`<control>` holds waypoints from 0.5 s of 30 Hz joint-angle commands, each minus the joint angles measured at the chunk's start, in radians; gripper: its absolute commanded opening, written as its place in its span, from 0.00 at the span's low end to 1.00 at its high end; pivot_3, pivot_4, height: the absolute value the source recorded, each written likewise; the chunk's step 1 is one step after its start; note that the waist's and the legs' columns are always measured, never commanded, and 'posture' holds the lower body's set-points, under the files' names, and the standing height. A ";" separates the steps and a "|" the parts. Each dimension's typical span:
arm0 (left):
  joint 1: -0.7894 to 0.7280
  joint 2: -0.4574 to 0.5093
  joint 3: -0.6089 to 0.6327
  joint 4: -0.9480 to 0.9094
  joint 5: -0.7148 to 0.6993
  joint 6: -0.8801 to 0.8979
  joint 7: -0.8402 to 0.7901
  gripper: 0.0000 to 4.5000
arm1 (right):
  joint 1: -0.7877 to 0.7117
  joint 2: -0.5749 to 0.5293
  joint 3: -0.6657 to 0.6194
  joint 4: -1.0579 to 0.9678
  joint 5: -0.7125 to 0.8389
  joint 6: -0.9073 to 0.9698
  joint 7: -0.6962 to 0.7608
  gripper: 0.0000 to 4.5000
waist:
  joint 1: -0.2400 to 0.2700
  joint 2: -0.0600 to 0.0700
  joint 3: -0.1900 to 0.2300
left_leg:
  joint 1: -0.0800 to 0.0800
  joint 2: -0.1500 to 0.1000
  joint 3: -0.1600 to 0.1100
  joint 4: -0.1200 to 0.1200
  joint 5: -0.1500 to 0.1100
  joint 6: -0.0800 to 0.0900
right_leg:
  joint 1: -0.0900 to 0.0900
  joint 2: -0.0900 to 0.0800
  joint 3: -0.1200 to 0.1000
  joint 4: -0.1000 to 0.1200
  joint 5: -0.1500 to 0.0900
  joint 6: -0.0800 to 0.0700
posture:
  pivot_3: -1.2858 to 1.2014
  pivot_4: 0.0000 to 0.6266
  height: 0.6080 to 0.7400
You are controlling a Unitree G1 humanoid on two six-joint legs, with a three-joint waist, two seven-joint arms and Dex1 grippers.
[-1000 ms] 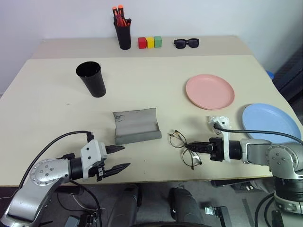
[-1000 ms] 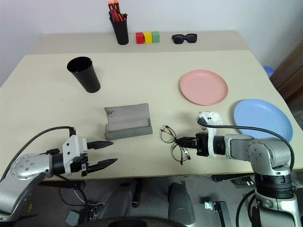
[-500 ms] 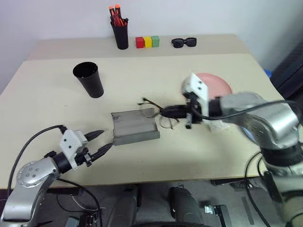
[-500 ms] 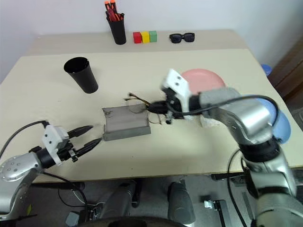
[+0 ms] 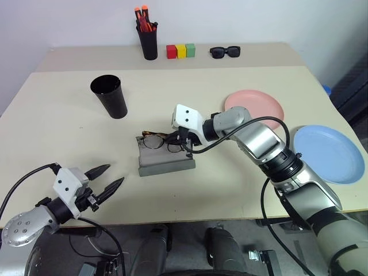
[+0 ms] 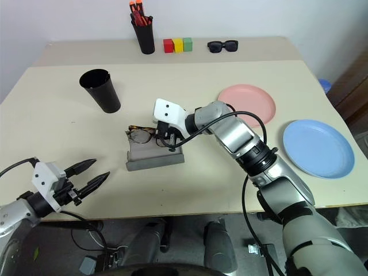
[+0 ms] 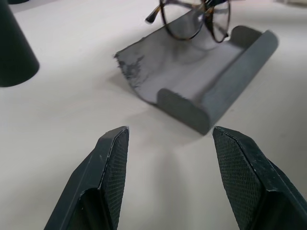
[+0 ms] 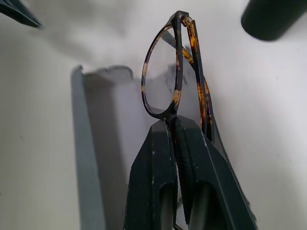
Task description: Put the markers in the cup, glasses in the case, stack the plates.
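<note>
Tabletop [image 5: 241, 190], pale beige, runs back to a white wall, with coloured blocks [image 5: 181, 51] and black sunglasses [image 5: 225, 52] along the far edge. Beside them the pen holder [image 5: 150, 41] carries orange-capped pens. The black cup [image 5: 110, 96] stands upright. The grey case [image 5: 165, 153] lies open mid-table, and the right gripper [image 5: 181, 138], pinched tight on the glasses [image 5: 159, 141], holds them over it. The left gripper [image 5: 107, 179] hovers with fingers spread, holding nothing. Pink plate [image 5: 255, 108] and blue plate [image 5: 329, 154] lie apart.

Two plates [image 5: 254, 108], one cup [image 5: 109, 96], one case [image 5: 165, 160], three blocks [image 5: 181, 51], perhaps three pens [image 5: 145, 17].
</note>
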 commanded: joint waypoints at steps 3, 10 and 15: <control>-0.024 0.011 -0.022 -0.077 -0.021 0.042 0.024 0.63 | 0.035 -0.004 -0.027 -0.054 -0.018 0.012 0.030 0.01 | 0.001 0.000 0.000 | 0.000 0.000 0.000 0.000 0.000 0.000 | 0.000 0.000 0.000 0.000 0.000 0.000 | 0.52 0.24 1.00; -0.081 0.037 -0.023 -0.067 -0.035 0.087 0.014 0.63 | 0.062 0.002 -0.031 -0.072 -0.027 0.031 0.056 0.07 | 0.000 0.000 0.000 | 0.000 0.000 0.000 0.000 0.000 0.000 | 0.000 0.001 0.000 0.002 0.000 0.000 | 0.52 0.24 1.00; -0.078 0.039 -0.017 -0.032 -0.029 0.061 -0.001 0.63 | 0.064 0.014 -0.048 -0.066 -0.032 0.026 0.054 0.57 | -0.002 0.000 0.000 | 0.000 0.000 0.001 0.000 0.000 0.000 | 0.001 0.001 0.001 0.002 0.000 0.000 | 0.52 0.24 1.00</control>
